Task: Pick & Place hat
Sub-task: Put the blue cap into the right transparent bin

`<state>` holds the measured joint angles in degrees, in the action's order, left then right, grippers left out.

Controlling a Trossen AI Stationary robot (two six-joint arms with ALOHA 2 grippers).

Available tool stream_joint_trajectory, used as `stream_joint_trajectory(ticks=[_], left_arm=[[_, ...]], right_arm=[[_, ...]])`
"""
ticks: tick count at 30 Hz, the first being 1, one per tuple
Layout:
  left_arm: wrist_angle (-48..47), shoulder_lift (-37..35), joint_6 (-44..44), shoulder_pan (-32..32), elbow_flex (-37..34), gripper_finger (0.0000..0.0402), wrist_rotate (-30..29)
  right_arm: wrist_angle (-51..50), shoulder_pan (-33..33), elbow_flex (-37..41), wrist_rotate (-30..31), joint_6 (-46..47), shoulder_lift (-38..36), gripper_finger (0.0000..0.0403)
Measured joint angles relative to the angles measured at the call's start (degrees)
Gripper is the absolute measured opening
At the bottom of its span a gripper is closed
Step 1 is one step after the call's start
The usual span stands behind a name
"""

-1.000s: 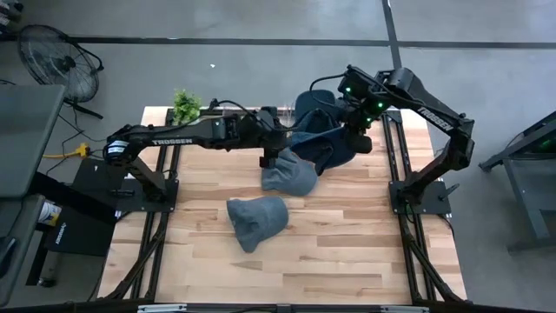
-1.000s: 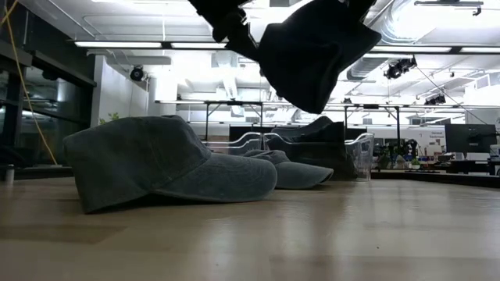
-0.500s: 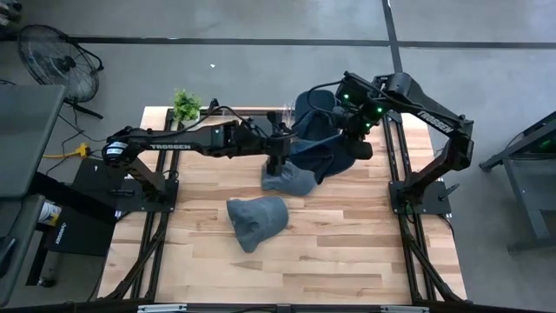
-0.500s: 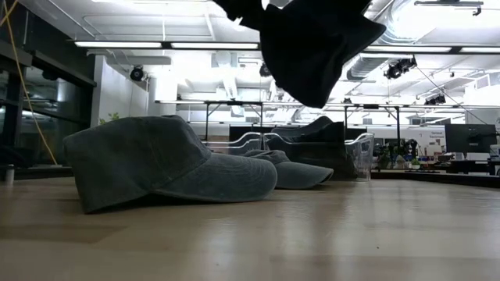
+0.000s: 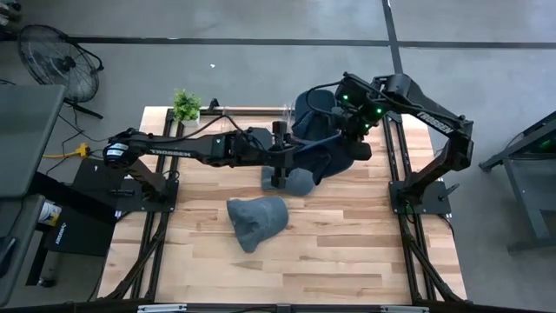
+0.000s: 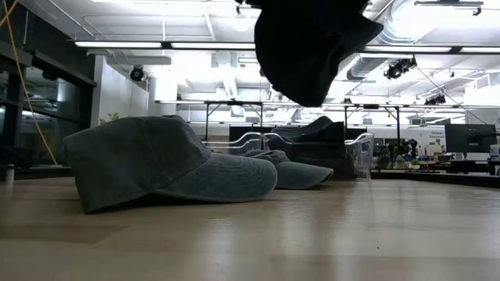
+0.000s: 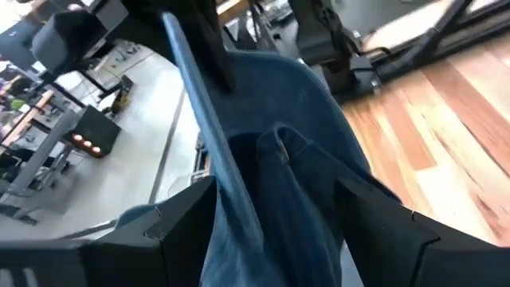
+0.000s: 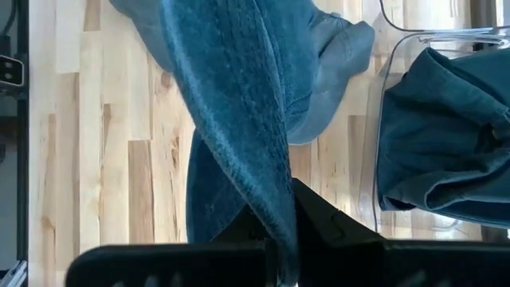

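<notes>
A dark blue hat [image 5: 323, 149] hangs in the air over the table's far middle; the low view shows the blue hat [image 6: 312, 47] clear of the wood. My right gripper [image 5: 352, 130] is above it, shut on it. My left gripper [image 5: 280, 168] reaches in from the table's left and is open. In the left wrist view its fingers stand on either side of the hat's cloth [image 7: 279, 183], around my left gripper [image 7: 275, 219]. A grey hat [image 5: 291, 181] lies under the blue one, and another grey hat [image 5: 258, 219] lies nearer. My right gripper [image 8: 283, 239] pinches a stitched edge of the blue hat [image 8: 267, 199] between its two fingers, coming from above and pointing down. The hat hangs below the fingers, lifted clear of the table. Whether my left gripper touches the cloth between its fingers, I cannot tell.
A clear bin [image 5: 300, 111] holding more dark hats stands at the table's far edge, also seen as the clear bin [image 6: 328, 152] in the low view. A small green plant [image 5: 184, 106] sits at the far left corner. Bare wood [image 5: 347, 252] lies toward the near edge.
My left gripper has moved toward the table's right, up to the hanging blue hat, and its fingers now straddle the hat's cloth. My right gripper has kept its hold on the hat, whose lower end has swung slightly.
</notes>
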<state>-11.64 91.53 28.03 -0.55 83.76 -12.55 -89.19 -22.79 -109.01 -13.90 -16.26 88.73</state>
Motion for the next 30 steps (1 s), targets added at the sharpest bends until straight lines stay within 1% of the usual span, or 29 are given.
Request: stream_joint_trajectory(ticks=[5, 12, 17, 22, 25, 30], left_arm=[[1.58, 0.23, -1.31, -0.17, -0.08, 0.025, -1.88], [-1.66, 0.24, -0.74, -0.16, -0.08, 0.025, -1.97], [-4.43, 0.24, 2.03, -0.16, -0.08, 0.025, -2.62], [-7.07, 0.25, 6.08, -0.14, -0.08, 0.025, -7.5], [-7.99, 0.25, 8.79, -0.14, -0.08, 0.025, -7.59], [-5.48, 0.24, 9.11, -0.14, -0.08, 0.025, -7.59]], right_arm=[[0.08, -0.03, 0.0, 0.03, 0.84, 0.07, 0.0005], [0.02, -0.02, 0.0, 0.02, 0.84, 0.04, 0.0005], [-0.01, -0.02, 0.0, 0.03, 0.81, 0.04, 0.0005], [0.03, -0.02, 0.0, 0.03, 0.77, 0.04, 0.0005], [0.03, -0.02, 0.0, 0.03, 0.68, 0.04, 0.0005], [0.34, -0.02, 0.0, 0.19, 0.62, 0.04, 0.0005]])
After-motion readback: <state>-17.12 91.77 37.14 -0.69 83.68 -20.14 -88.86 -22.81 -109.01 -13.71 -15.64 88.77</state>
